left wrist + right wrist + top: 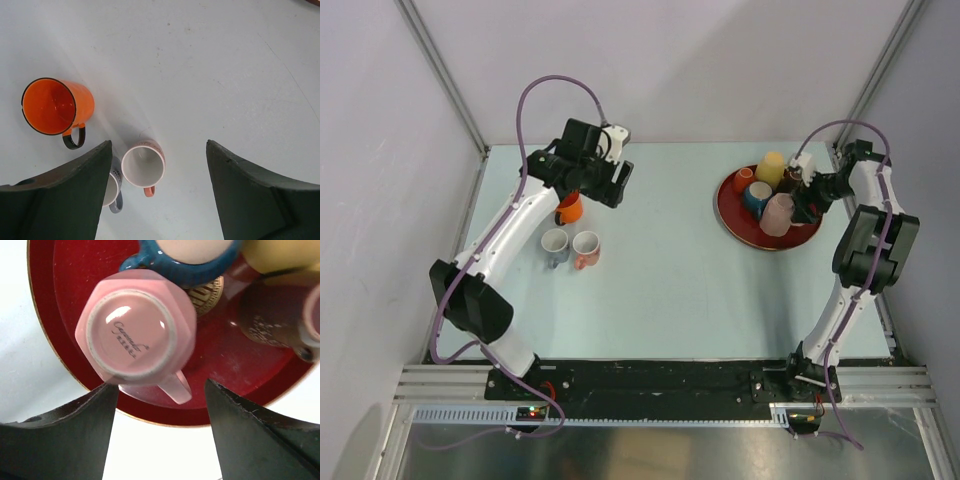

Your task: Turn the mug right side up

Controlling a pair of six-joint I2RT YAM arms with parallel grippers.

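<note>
A pink mug [135, 330] stands upside down on the red tray [45, 300], its base up and its handle toward my right gripper [160, 390]. That gripper is open just above it, its jaws wide apart and holding nothing. In the top view the pink mug [777, 214] is at the tray's near edge beside my right gripper [804, 208]. My left gripper [159, 150] is open and empty, high over three upright mugs: an orange one [55, 106], a salmon-handled one [143, 166] and a grey-handled one [114, 192].
The red tray [735, 222] at the right back also holds a yellow mug [770, 168], a blue mug [756, 197], a small orange cup [744, 180] and a dark brown mug [272, 315]. Metal frame posts rise at both back corners.
</note>
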